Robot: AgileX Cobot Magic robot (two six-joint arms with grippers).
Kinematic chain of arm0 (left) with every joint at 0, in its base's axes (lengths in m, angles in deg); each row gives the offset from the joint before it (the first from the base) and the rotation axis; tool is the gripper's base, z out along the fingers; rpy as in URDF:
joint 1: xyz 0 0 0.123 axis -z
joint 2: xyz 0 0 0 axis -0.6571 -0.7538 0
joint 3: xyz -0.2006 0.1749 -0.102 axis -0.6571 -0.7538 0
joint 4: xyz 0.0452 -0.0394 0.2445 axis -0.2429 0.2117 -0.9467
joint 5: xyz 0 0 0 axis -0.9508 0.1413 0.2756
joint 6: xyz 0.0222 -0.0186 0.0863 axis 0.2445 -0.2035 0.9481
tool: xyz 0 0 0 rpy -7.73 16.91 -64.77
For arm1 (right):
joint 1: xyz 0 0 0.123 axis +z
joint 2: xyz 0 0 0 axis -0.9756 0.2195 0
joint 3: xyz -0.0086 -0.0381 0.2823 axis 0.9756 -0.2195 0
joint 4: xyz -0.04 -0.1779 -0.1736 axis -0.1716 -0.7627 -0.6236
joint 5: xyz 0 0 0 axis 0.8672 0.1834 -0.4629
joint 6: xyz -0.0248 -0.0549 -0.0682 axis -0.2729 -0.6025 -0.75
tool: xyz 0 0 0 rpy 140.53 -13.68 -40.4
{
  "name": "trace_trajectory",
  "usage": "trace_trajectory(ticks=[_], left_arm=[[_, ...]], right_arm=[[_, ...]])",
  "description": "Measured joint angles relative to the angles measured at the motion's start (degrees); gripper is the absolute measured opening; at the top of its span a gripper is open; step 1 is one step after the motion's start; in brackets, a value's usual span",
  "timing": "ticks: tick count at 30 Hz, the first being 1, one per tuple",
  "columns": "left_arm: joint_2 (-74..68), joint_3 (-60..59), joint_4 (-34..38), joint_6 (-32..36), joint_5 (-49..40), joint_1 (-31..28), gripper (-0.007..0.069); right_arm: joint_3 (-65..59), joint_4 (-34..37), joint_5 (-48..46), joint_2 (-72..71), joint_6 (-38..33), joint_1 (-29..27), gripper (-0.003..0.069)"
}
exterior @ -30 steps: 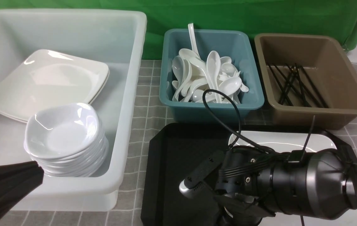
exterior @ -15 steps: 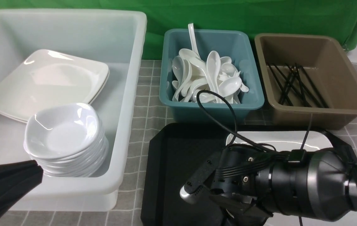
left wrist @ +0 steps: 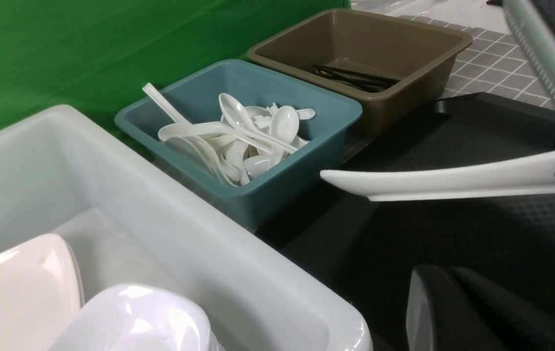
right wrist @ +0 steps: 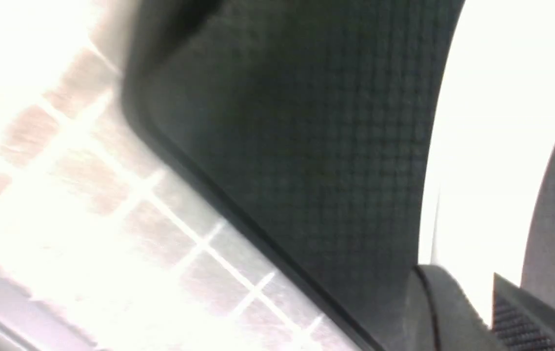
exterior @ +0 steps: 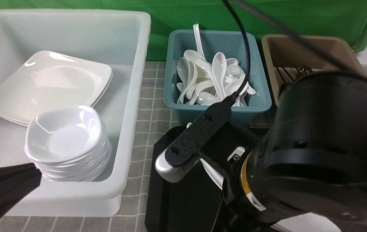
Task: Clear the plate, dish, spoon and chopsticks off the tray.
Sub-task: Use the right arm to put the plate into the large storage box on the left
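The white plate (left wrist: 453, 183) hangs edge-on and nearly level above the black tray (left wrist: 477, 131), clear of its surface. My right gripper (right wrist: 485, 302) is shut on the plate's rim, with the white plate (right wrist: 492, 146) running between its two fingers (right wrist: 453, 312). In the front view my right arm (exterior: 325, 151) fills the foreground, and only slivers of the plate (exterior: 211, 172) show above the tray (exterior: 177, 206). My left gripper (exterior: 3, 190) stays shut and empty at the lower left, by the white tub. Whatever else lies on the tray is hidden behind the arm.
A white tub (exterior: 132, 106) on the left holds large plates (exterior: 48, 83) and a stack of small dishes (exterior: 67, 141). A blue tub (exterior: 215, 109) of white spoons (exterior: 215, 80) and a brown tub (exterior: 299, 45) of black chopsticks (exterior: 286, 72) stand behind the tray.
My right gripper closed on the plate's rim. The right arm then rose and swung toward the camera, lifting the plate off the tray. The left arm stayed still.
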Motion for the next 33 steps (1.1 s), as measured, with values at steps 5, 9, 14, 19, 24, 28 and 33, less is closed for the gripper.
trace_trajectory(ticks=[5,9,14,19,24,28,33], left_arm=[[0.0,0.0,-0.1,0.1,0.0,0.0,0.0009],[0.0,0.2,-4.0,-2.6,-0.1,0.0,0.0009],[0.0,3.1,-14.0,-12.4,-1.4,0.0,0.0009],[0.1,6.3,-21.6,-18.5,-5.4,0.0,0.0009],[0.1,6.6,-23.1,-20.3,-10.6,0.0,0.0009],[1.0,6.7,-24.8,-22.8,-14.4,0.0,0.0009],[4.0,6.7,-32.5,-29.2,-17.6,0.0,0.0009]], right_arm=[[0.0,1.8,-0.1,-3.2,-0.1,0.4,0.0058],[3.2,2.9,-0.2,-5.2,-1.0,3.3,0.0058],[12.5,0.6,-0.3,-4.3,-8.0,4.1,0.0058],[23.1,-5.7,-0.2,-0.6,-16.7,3.9,0.0058],[33.7,-6.9,0.3,3.6,-26.1,3.8,0.0058],[40.3,-6.8,3.1,7.5,-33.3,1.8,0.0058],[42.2,-5.7,6.8,11.2,-39.6,-2.8,0.0058]])
